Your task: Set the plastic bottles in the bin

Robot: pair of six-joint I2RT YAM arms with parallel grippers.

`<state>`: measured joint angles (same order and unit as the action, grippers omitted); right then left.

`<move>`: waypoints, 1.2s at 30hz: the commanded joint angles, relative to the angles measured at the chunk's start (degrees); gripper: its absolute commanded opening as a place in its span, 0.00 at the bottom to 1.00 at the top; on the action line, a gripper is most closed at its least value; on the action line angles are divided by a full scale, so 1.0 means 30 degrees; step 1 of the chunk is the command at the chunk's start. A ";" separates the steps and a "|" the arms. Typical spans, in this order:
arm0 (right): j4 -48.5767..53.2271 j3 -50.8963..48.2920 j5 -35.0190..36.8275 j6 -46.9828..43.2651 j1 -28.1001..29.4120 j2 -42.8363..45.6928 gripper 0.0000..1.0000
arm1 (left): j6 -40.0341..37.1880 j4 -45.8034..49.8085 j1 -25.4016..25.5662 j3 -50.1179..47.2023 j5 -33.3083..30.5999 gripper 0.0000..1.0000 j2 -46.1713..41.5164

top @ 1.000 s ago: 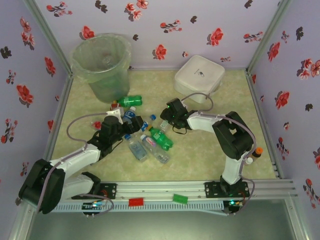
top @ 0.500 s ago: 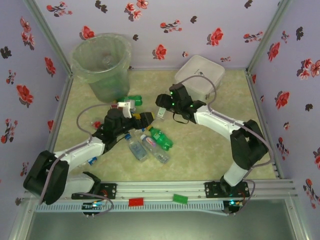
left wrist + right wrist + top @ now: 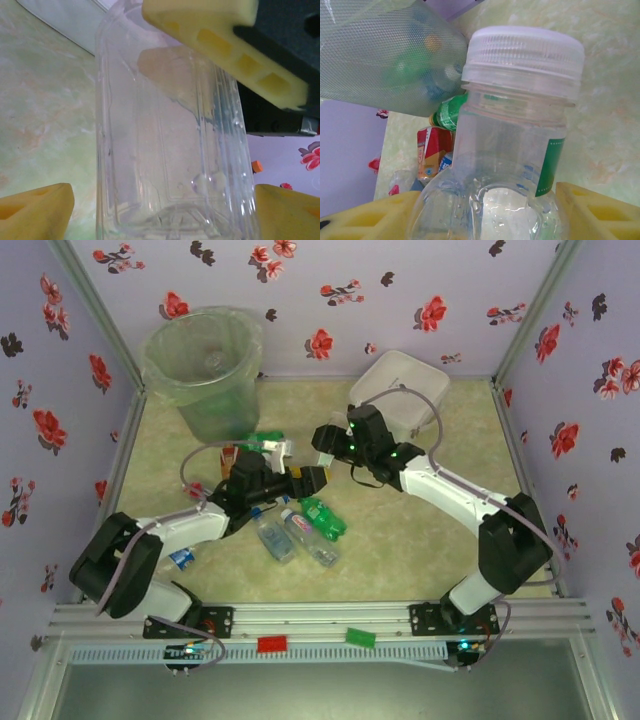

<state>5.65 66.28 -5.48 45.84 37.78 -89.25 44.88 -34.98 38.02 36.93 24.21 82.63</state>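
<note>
The right pincer [image 3: 485,215] grips a clear bottle [image 3: 515,145] inside the open left pincer [image 3: 162,212].

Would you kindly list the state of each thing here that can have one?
Bin: upright, open-topped, bag-lined.
White box: lid on.
Clear bottle: capped, gripped by the right jaws.
Right gripper: shut on the clear bottle.
Left gripper: jaws open around the clear bottle.
Green bottle: lying on its side.
</note>
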 commanded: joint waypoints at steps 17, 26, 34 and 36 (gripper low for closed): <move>-0.1119 -0.0677 -0.0460 0.0304 0.0072 0.1077 0.57 | 0.0680 -0.1670 0.0334 0.1145 0.0858 0.54 0.1109; 0.0519 -0.0030 0.0776 -0.0663 -0.0354 0.1832 0.82 | 0.0110 -0.0360 0.0334 0.1539 0.0468 0.45 0.0603; 0.0665 -0.2036 0.2377 -0.1589 -0.1962 0.4490 1.00 | -0.2222 0.5527 -0.0005 0.2760 -0.2601 0.44 -0.1498; 0.0731 -0.2720 0.2734 -0.1713 -0.2228 0.5088 1.00 | -0.3318 0.7988 -0.0254 0.3892 -0.3595 0.43 -0.2080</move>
<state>7.16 60.88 -0.34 42.70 32.01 -75.42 41.23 -21.28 38.20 43.46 18.90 80.20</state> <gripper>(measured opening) 0.995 0.591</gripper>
